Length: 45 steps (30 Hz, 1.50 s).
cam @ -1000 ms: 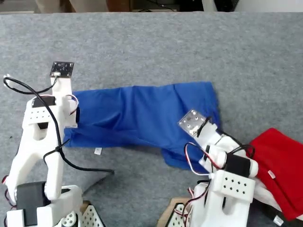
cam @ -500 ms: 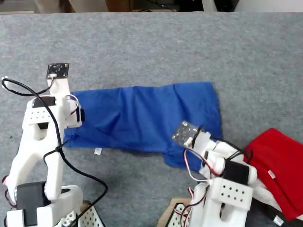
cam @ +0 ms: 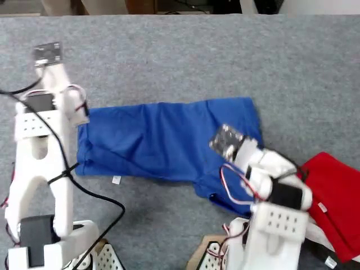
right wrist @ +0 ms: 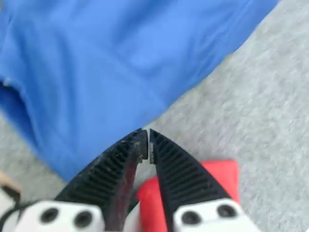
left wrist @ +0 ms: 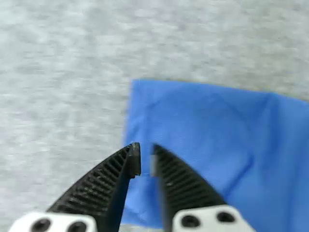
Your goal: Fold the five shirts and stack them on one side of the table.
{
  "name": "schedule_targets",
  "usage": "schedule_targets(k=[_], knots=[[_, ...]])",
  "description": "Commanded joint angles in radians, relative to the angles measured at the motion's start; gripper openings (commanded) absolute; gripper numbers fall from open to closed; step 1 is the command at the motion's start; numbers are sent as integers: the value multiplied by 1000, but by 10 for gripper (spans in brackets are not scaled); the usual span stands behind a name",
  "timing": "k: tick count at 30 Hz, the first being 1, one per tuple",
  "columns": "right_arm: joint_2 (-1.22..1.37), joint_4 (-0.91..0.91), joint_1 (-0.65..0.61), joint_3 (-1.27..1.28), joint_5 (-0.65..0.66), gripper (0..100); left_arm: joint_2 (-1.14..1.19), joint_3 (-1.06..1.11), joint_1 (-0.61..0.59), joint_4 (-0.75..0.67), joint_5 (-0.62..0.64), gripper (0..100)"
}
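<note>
Left wrist view: left gripper (left wrist: 146,162) nearly closed, empty, over blue shirt (left wrist: 212,130); right gripper (right wrist: 147,142) equally narrow.

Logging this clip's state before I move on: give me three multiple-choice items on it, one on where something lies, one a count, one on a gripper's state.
1. Where does the red shirt lie relative to the blue shirt?
A. on top of it
B. to its right, at the near edge of the table
C. under its left end

2. How many shirts does the high view show?
A. two
B. three
C. four or more

3. What does the left gripper hold?
A. the blue shirt's corner
B. the red shirt
C. nothing

Key:
1 B, the red one sits at the near right.
2 C, one blue, and red, white and black ones in a pile.
3 C, its fingers stand nearly shut with nothing between them.
</note>
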Motion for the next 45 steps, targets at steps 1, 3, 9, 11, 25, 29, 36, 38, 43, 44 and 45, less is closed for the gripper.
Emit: schedule_targets(k=[1, 3, 9, 11, 25, 29, 36, 38, 43, 44, 45], knots=[[275, -141, -77, -157, -117, 7, 54, -43, 66, -78, 77, 17], [455, -216, -114, -252, -180, 6, 128, -51, 72, -130, 95, 20], [934, -250, -179, -596, -325, 5, 363, -112, 61, -183, 129, 19], [1046, -250, -176, -679, -345, 5, 429, -143, 57, -183, 129, 19], [1659, -247, -153, -1198, -353, 5, 808, -523, -25, -144, 207, 19], [1738, -189, -148, -1346, -350, 5, 898, -687, -18, -66, 206, 19], [1894, -104, -128, -1620, -350, 5, 1018, -1007, -20, 57, 204, 19], [1949, -54, -125, -1713, -350, 5, 1049, -1089, -20, 84, 201, 19], [1997, 146, -134, -1972, -350, 5, 1113, -1277, -18, 198, 199, 19], [1997, 187, -142, -2022, -350, 5, 1115, -1310, -18, 232, 203, 19], [1997, 245, -147, -2071, -350, 5, 1116, -1346, -17, 279, 206, 19]])
